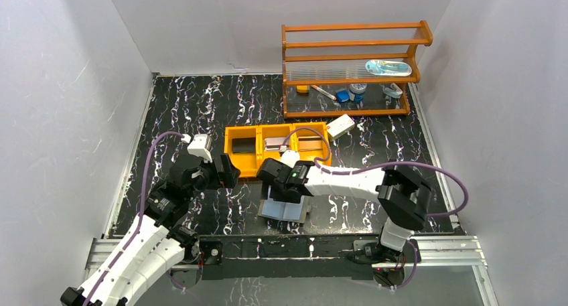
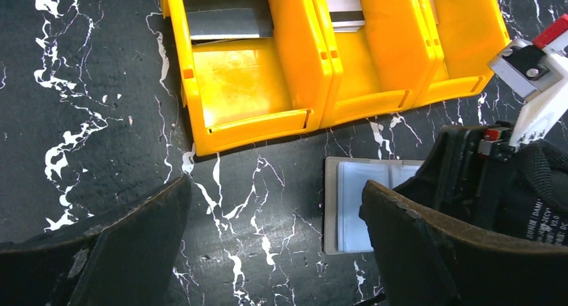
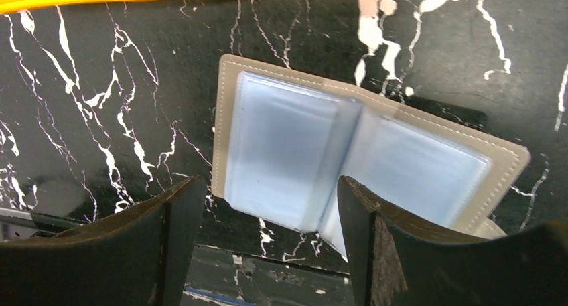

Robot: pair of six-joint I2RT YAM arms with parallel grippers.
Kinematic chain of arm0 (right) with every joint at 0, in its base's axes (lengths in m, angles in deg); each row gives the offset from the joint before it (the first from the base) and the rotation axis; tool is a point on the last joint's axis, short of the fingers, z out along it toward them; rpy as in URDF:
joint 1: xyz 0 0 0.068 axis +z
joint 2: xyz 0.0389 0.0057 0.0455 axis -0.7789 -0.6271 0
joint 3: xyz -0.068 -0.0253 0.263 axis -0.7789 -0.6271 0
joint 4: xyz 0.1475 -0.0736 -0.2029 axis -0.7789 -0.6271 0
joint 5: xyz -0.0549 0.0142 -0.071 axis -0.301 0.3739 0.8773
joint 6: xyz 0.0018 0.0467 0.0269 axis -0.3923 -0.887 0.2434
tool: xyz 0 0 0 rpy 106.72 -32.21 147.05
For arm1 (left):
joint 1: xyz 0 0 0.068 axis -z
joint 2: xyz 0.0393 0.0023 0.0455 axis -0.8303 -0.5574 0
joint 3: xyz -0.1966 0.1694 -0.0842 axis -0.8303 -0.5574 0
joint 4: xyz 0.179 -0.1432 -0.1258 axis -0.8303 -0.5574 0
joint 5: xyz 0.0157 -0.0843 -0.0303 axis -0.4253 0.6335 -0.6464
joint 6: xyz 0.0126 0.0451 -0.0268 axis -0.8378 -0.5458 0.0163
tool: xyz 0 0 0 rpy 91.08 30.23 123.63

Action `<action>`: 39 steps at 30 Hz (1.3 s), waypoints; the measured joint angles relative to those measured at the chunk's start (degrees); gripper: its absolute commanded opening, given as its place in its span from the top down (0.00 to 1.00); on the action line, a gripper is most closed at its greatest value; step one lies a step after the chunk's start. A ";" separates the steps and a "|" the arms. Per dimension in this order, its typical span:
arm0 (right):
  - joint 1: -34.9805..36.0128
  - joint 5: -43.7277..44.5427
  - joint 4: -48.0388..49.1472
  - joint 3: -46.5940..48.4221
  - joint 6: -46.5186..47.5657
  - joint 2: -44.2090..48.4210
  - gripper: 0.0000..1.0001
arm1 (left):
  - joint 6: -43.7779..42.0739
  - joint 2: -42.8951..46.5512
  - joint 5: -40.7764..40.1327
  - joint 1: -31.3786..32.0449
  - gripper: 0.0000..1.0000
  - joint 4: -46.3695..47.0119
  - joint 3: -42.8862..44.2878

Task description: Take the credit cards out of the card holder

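The left arm's jaws stand open and empty over the tabletop (image 1: pixel 201 105), just in front of the orange tray (image 1: pixel 249 165). In the tray, a dark card (image 1: pixel 242 145) lies in the left compartment, a silvery grey card (image 1: pixel 276 144) in the middle one and a third card (image 1: pixel 310 143) in the right. Nearer, the card holder (image 3: pixel 301 159) lies spread open on the tabletop, pale blue-grey faces up. The right arm's jaws hang open just above it, gripping nothing.
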 measured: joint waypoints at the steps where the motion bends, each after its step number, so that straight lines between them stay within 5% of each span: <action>1: 0.00 -0.04 -0.26 0.81 0.02 -0.83 0.18 | 0.00 -0.13 -0.07 0.00 0.02 -0.11 0.00; 10: 0.00 -0.42 -3.45 4.98 0.42 -8.15 0.18 | 0.24 -0.31 -0.96 0.00 0.02 -1.01 0.00; 15: 0.00 -0.48 -4.72 6.62 1.03 -10.19 0.28 | 0.28 -0.63 -0.98 0.00 0.02 -1.22 0.00; 20: -0.20 -0.68 -4.52 5.40 1.11 -9.53 0.39 | 0.37 -1.51 -0.98 0.00 0.02 -1.22 0.00; 28: -0.72 -1.75 3.43 -1.75 1.16 -4.35 0.28 | 0.42 -2.82 -0.85 0.00 0.02 -1.22 0.00; 36: -1.40 -4.68 5.11 -2.10 2.56 -4.02 0.45 | 0.42 -4.15 0.24 0.00 0.02 -1.22 0.00; 39: -1.40 -5.51 6.03 -2.84 2.56 -3.56 0.41 | 0.44 -4.42 0.59 0.00 0.02 -1.25 0.00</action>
